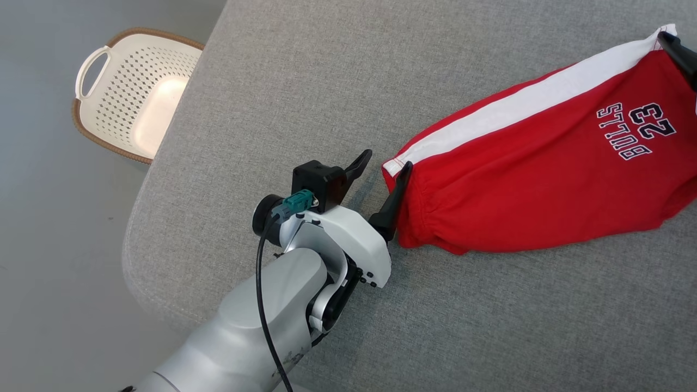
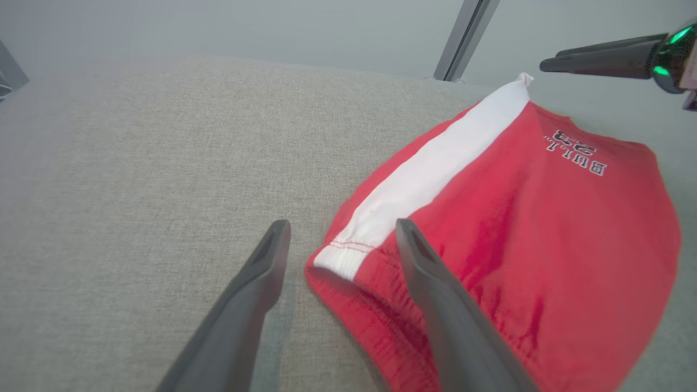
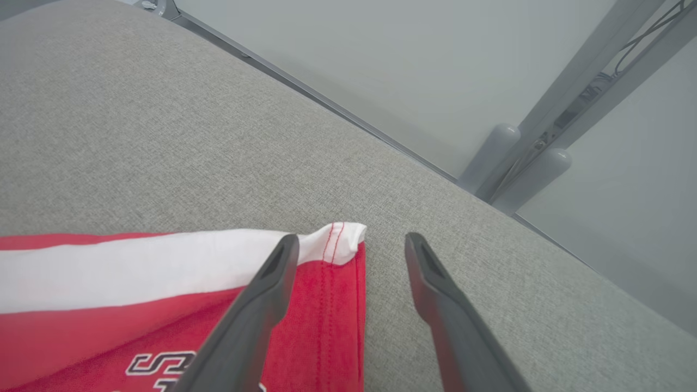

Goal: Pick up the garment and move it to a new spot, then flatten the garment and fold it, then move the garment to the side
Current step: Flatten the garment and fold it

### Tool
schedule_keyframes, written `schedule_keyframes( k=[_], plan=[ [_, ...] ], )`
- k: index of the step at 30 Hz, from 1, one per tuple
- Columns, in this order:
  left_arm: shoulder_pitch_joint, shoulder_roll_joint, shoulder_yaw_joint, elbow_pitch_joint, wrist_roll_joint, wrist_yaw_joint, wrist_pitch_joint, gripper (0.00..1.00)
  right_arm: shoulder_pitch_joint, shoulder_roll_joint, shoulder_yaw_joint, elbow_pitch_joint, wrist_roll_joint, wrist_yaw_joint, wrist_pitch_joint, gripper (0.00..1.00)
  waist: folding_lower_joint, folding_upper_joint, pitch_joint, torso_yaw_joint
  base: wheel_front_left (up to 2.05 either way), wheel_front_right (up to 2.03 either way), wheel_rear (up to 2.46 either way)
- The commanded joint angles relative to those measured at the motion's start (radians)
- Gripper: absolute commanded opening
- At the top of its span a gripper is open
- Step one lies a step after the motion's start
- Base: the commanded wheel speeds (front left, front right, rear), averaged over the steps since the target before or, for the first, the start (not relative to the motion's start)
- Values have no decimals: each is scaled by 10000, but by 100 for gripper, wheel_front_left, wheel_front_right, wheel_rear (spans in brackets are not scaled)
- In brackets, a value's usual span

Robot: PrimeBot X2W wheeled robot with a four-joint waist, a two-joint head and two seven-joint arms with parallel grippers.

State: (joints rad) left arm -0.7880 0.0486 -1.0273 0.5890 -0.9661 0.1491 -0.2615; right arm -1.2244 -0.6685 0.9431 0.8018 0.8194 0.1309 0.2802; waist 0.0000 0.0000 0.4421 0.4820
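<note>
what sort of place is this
Probably a laundry-folding test room: red shorts lie on a grey fabric-covered table, a white laundry basket sits on the floor beside it, and bare metal posts stand behind.

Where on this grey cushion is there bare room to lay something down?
Free: the wide cushion stretch between the edge by the basket and the red shorts, plus the strip nearer the robot. Crowded: the shorts' ends, at the left gripper and right gripper.

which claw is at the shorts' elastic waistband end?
The left claw, open around the gathered waistband corner of the red shorts. The right claw is at the stitched hem end, by the BULLS 23 print.
</note>
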Motion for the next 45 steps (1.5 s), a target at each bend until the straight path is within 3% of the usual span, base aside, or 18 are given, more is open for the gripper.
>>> schedule_keyframes(
  k=[1, 12, 19, 25, 29, 32, 33, 36, 41, 45],
  plan=[
    [56, 47, 62, 64, 128, 47, -44, 100, -33, 38, 57, 115, 112, -3, -187, 100, 0, 0, -106, -54, 0, 0, 0],
    [629, 47, 1189, 119, 1198, 433, -45, 100, 514, -32, 170, 138, 666, -3, -1765, 100, 0, 0, -1052, -399, 0, 0, 0],
    [1610, 321, 2737, -610, 3024, 732, -45, 100, 1563, -52, -134, -279, 903, -4, -3704, 100, 0, 0, -2025, -974, 0, 0, 0],
    [3068, 649, 4277, -1863, 4429, 937, -43, 100, 3016, 125, -693, -1014, 664, -4, -5265, 100, 0, 0, -2741, -1620, 0, 0, 0],
    [4157, 647, 5297, -2625, 5056, 751, -43, 100, 4251, 320, -2042, -1755, 156, -4, -5466, 100, 0, 0, -3086, -2099, 0, 0, 0],
    [4916, 628, 5963, -3162, 5638, 623, -44, 100, 5724, 861, -3965, -2746, -774, -4, -5460, 100, 0, 0, -3270, -2477, 0, 0, 0],
    [5455, 555, 6414, -3473, 5997, 515, -42, 100, 6846, 1403, -5259, -3522, -1633, -4, -5457, 100, 0, 0, -3378, -2769, 0, 0, 0],
    [6078, 461, 6849, -3848, 6463, 208, -44, 100, 8515, 2439, -6760, -4599, -2710, -4, -5459, 100, 0, 0, -3472, -3154, 0, 0, 0],
    [6701, 263, 7457, -4287, 7290, -171, -45, 100, 10336, 3717, -7820, -5416, -3691, -4, -5461, 100, 0, 0, -3489, -3505, 0, 0, 0],
    [7043, 165, 7763, -4515, 7652, -504, -44, 100, 10962, 4244, -8177, -5473, -3992, -4, -5462, 100, 0, 0, -3464, -3558, 0, 0, 0]
  ],
)
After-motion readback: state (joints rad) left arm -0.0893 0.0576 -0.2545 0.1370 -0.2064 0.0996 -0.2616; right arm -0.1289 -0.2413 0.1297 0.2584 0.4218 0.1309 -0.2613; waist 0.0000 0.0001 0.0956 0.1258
